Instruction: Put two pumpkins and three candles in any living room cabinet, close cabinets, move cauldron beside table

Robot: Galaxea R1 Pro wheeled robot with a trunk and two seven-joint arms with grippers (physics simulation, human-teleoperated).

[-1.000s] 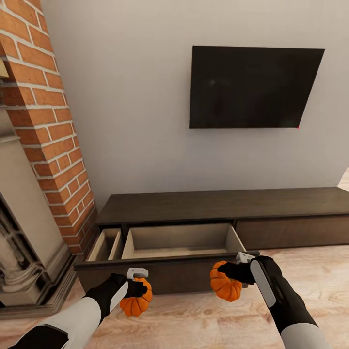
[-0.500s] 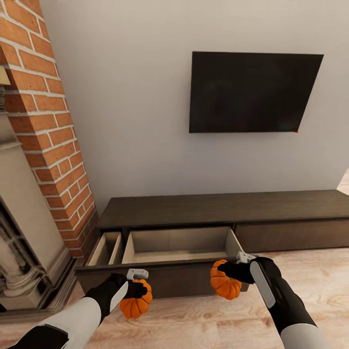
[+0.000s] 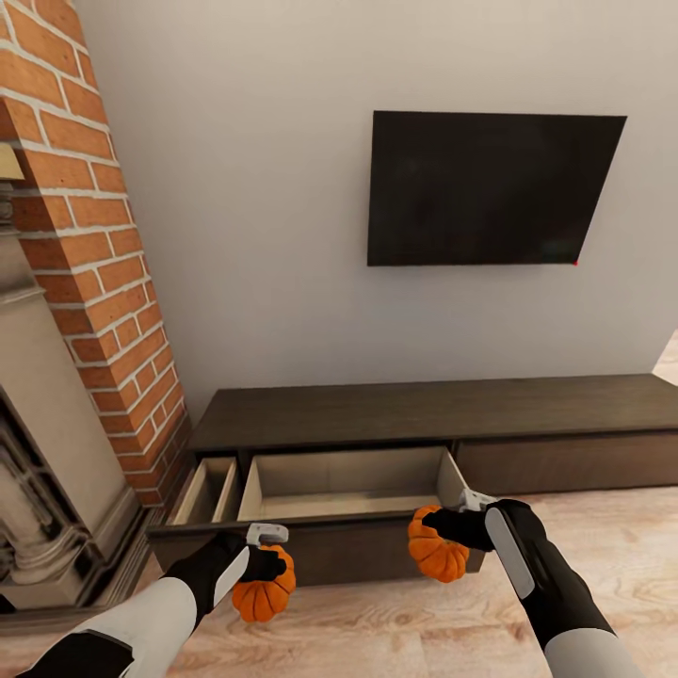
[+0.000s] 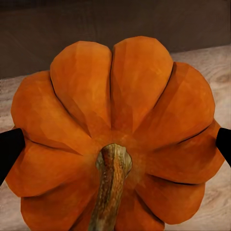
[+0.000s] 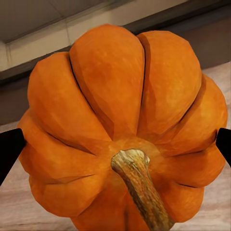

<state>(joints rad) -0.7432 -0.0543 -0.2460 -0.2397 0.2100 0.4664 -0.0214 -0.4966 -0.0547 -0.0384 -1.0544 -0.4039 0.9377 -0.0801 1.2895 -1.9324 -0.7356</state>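
Each of my hands holds a ribbed orange pumpkin above the wooden floor. My left gripper [image 3: 266, 572] is shut on the left pumpkin [image 3: 264, 597] [image 4: 115, 134], in front of the cabinet's [image 3: 433, 410] pulled-out drawer front. My right gripper [image 3: 443, 532] is shut on the right pumpkin [image 3: 438, 556] [image 5: 125, 130], level with the right end of the open drawer [image 3: 344, 480], whose pale inside holds nothing. A narrower drawer [image 3: 205, 490] to its left is also pulled out. Both wrist views show black fingertips [image 4: 9, 149] [image 5: 9, 147] pressed on the pumpkins' sides. Candles and cauldron are out of view.
A brick fireplace column [image 3: 94, 245] and its stone surround [image 3: 38, 490] stand close on the left. A black television [image 3: 490, 188] hangs on the grey wall above the cabinet. The cabinet's right-hand front [image 3: 565, 461] is closed. Light wood floor [image 3: 621, 556] lies to the right.
The whole view has shifted: the cabinet and television sit slightly lower and look smaller, so the camera moved. Both grippers hold their pumpkins as before.
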